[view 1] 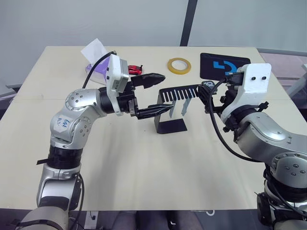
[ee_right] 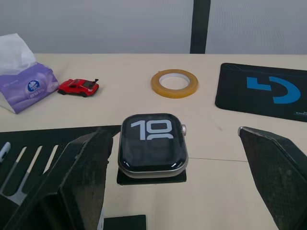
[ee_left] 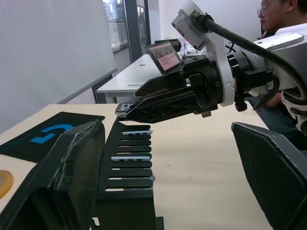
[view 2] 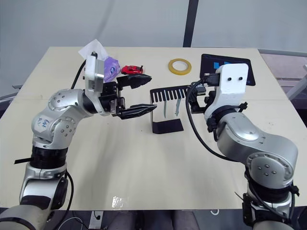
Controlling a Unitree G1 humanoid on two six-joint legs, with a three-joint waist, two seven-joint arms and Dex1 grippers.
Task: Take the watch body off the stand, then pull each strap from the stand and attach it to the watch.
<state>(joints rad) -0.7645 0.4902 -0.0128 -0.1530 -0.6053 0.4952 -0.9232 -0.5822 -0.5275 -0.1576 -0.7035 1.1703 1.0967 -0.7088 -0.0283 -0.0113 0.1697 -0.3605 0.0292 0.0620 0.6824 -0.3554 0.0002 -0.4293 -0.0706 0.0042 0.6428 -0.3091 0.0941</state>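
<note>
We see the stand (view 1: 171,112) upright on the pale counter (view 1: 144,167), flat foot down, its comb-slotted arm reaching toward our right side. The watch body (ee_right: 152,144) sits on the square ring at the end of that arm, screen up, white digits showing. Two straps (view 1: 183,106) hang from the slots of the comb; in the left wrist view their top ends (ee_left: 131,157) show as pale bars lying across the slots.

Right tool (ee_right: 177,167): fingers spread wide, one on each side of the watch body, neither touching it. From the head views it sits at the ring end of the stand.

Left tool (view 1: 156,95): fingers spread apart, one above the other, holding nothing. The lower finger (view 1: 154,111) lies just beside the stand's upright, near the comb's inner end; whether it touches we cannot tell. The upper finger (view 1: 151,79) hangs above the comb.

At the far edge of the counter: a yellow tape roll (view 1: 179,65), a black mat with blue logo (view 1: 221,64), a red toy car (view 2: 132,70) and a purple tissue pack (ee_right: 25,81) with white tissue sticking up. All well apart from the stand.

A person (ee_left: 283,24) sits behind the right arm, seen in the left wrist view.
</note>
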